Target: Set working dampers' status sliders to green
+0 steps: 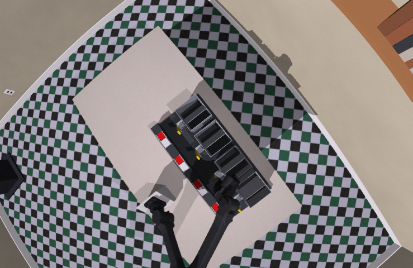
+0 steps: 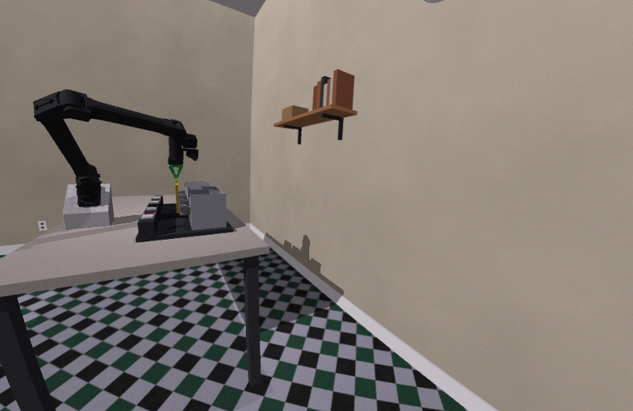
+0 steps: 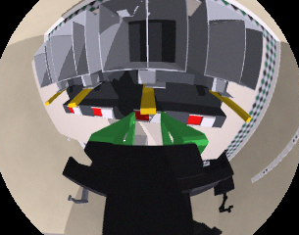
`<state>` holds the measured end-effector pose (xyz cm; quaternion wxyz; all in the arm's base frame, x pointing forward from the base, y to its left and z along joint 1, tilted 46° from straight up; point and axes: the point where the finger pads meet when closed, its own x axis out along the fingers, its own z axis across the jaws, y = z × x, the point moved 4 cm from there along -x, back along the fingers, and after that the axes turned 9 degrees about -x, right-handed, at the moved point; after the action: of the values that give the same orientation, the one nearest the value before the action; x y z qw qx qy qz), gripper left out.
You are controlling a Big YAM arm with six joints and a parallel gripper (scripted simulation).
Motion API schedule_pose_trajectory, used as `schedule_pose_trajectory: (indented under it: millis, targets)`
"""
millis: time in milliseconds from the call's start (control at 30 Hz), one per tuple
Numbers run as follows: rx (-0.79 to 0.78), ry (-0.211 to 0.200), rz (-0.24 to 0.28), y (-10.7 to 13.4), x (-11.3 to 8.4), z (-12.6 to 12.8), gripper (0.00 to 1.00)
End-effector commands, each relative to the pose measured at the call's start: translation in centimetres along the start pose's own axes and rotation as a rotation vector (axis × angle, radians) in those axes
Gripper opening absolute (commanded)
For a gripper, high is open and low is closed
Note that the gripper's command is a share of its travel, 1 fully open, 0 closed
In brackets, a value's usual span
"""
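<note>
Gripper (image 1: 224,186) (image 2: 176,175) (image 3: 148,116), black, green-fingered, part-open, empty, above one of four yellow bar levers (image 1: 198,155) (image 2: 177,199) (image 3: 148,98); four grey box dampers (image 1: 204,134) (image 2: 207,209) (image 3: 112,44), four red-showing black sliders (image 1: 179,159) (image 2: 147,217) (image 3: 195,119).

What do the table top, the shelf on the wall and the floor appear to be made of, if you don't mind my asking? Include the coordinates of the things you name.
Table top (image 1: 124,82) (image 2: 113,252): perhaps matt laminate, being pale and evenly coloured.
Shelf (image 1: 368,37) (image 2: 304,117): likely smooth wood, from its orange-brown colour.
Floor (image 1: 95,151) (image 2: 190,358): possibly tile or vinyl, given its checks.

Four dampers (image 1: 213,138) (image 2: 207,208), four sliders (image 1: 179,159) (image 3: 195,119), one arm (image 1: 214,230) (image 2: 128,116).
</note>
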<state>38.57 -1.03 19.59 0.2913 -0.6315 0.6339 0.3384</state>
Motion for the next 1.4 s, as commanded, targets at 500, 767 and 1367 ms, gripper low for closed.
schedule_pose_trajectory:
  millis: [500, 767, 1367]
  targets:
    - [-0.015, 0.003, -0.002, -0.3, 3.6, 0.1, 0.36]
    - [-0.01, 0.003, 0.002, -0.2, 4.7, -0.1, 0.36]
    - [-0.02, 0.003, -0.01, -0.3, 5.0, 0.3, 0.36]
